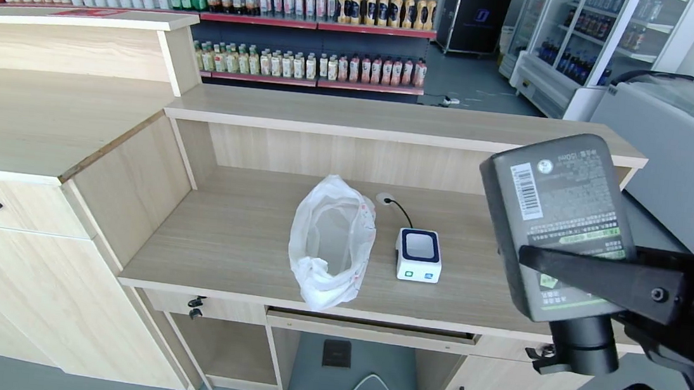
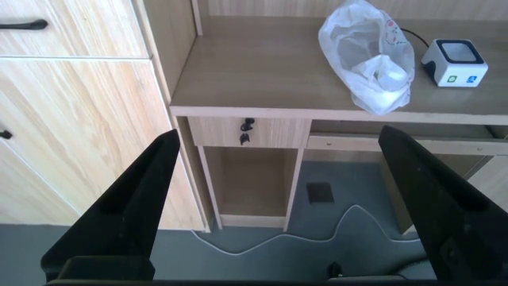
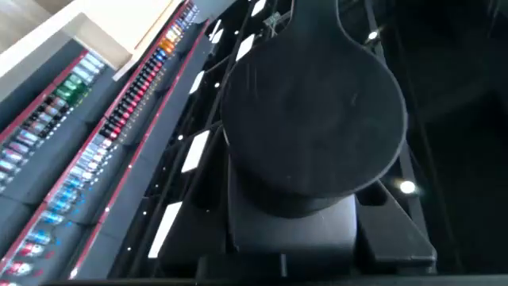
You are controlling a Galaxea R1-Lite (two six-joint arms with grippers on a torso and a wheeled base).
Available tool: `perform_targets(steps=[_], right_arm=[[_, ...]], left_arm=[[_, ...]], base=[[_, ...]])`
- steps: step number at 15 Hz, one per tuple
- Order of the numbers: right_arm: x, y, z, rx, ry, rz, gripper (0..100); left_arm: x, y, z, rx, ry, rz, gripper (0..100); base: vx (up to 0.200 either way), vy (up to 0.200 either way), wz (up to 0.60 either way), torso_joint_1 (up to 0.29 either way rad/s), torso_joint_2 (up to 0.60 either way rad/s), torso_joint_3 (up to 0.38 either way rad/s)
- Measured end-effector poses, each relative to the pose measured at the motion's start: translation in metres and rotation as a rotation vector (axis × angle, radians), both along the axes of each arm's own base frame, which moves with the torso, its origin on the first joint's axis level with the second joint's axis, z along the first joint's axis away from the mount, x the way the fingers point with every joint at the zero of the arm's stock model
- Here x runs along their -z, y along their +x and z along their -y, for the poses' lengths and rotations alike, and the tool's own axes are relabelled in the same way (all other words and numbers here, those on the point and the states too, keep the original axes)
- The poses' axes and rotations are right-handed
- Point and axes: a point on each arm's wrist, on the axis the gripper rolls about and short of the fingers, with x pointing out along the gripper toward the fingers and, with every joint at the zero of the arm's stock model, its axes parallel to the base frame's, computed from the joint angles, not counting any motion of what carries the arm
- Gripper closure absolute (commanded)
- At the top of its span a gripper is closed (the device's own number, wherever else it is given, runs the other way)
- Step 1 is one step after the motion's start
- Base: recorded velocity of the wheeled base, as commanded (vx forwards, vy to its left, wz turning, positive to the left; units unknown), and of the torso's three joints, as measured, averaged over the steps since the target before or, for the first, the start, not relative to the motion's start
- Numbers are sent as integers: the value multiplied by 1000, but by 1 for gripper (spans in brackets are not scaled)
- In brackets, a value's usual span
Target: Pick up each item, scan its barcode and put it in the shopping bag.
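Closest of all is one dark grey bottle point(image 1: 557, 228), held up in the air on the right side, well apart from the scanner and the bag. It is upside down and leans a little. Its fat black cap point(image 1: 584, 345) points down. On its flat side there is one white barcode sticker point(image 1: 526, 190) near the top corner, then lots of tiny print and some green stripes. In the right wrist view the round black cap point(image 3: 313, 135) sits very close to the camera.

Two grippers show. The right gripper point(image 1: 560, 266) comes in from the right and squeezes the bottle near its lower half. One black finger point(image 1: 594, 276) lies flat across the label. The left gripper point(image 2: 278, 230) hangs in front of the counter, higher than its top and above the grey floor. Its two black fingers point(image 2: 119, 222) are spread wide with nothing between them.

On the wooden counter point(image 1: 235, 235) there is one white plastic shopping bag point(image 1: 332, 244). It stands up, crinkly and open at the top. Just beside it, on its right, sits one small white scanner point(image 1: 419, 255) with a dark square window on top. One thin black cable point(image 1: 399, 211) runs from the scanner to a hole at the back of the counter.
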Motion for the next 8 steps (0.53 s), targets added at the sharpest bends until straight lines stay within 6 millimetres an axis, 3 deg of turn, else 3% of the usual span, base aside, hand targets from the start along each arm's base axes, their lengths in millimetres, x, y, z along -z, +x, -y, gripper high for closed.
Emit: perform_targets(steps=[3,8], right_arm=[[5,-16,-5,-72,-24,51,100],[16,-34,3,-133,-112,-40,100]], left_arm=[[0,0,0,0,0,0,0],[0,0,0,0,0,0,0]], base=[[0,0,0,0,0,0],[0,0,0,0,0,0]])
